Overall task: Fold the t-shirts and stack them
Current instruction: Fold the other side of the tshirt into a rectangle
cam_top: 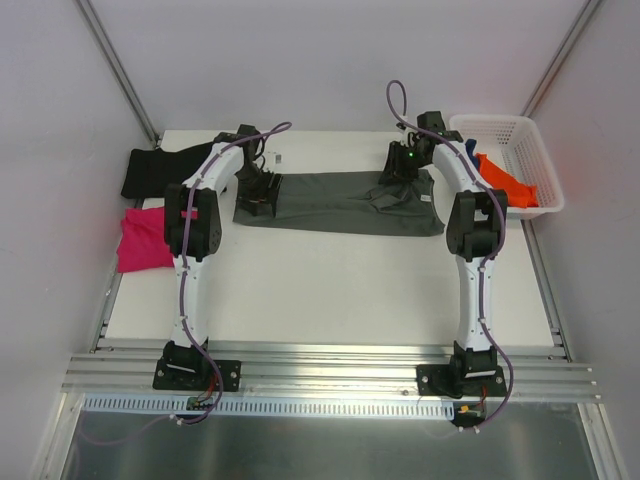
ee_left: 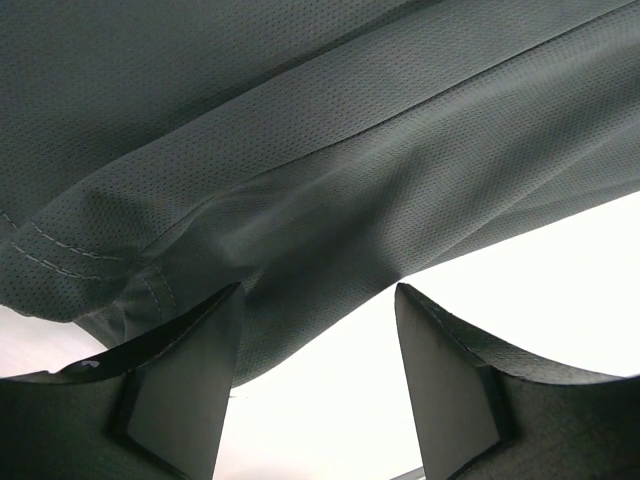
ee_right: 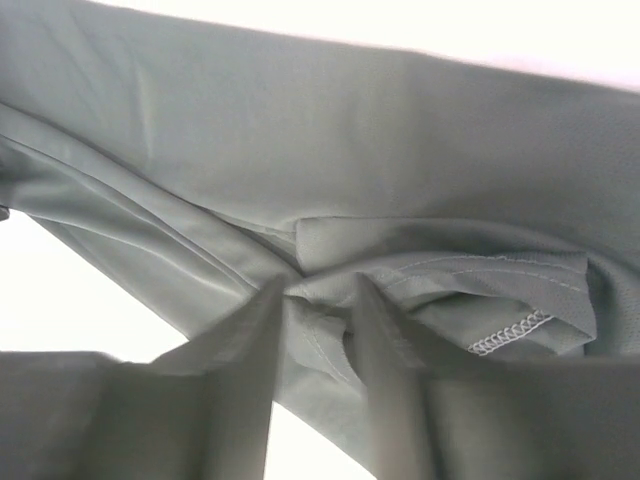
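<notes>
The white basket (cam_top: 522, 128) sits at the table's (cam_top: 330, 290) far right corner, and the orange t-shirt (cam_top: 508, 186) is bunched up inside it, against the near wall. A small bit of the blue t-shirt (cam_top: 470, 150) pokes out at the basket's left rim, but the right arm hides most of it, so it's hard to tell how much of it is actually in there. Both arms reach out to the far side of the table and bend down over the dark grey t-shirt (cam_top: 330, 205), which lies stretched out wide and mostly flat between them, a bit rumpled at its right end. The left gripper (cam_top: 258, 195) is down at the shirt's left end, and in its wrist view the left gripper (ee_left: 318, 290) has its fingers (ee_left: 190, 370) spread wide, with the grey hem drooping toward the gap but nothing pinched. The right gripper (cam_top: 400, 170) is at the shirt's far right part, and up close the right gripper (ee_right: 318, 285) has its fingers (ee_right: 240, 370) nearly together, opening over the grey cloth right next to a stitched hem. Off on the left side of the table, the black t-shirt (cam_top: 150, 170) lies at the far left corner and the magenta t-shirt (cam_top: 145, 240) is crumpled just in front of it, hanging over the table's left edge
</notes>
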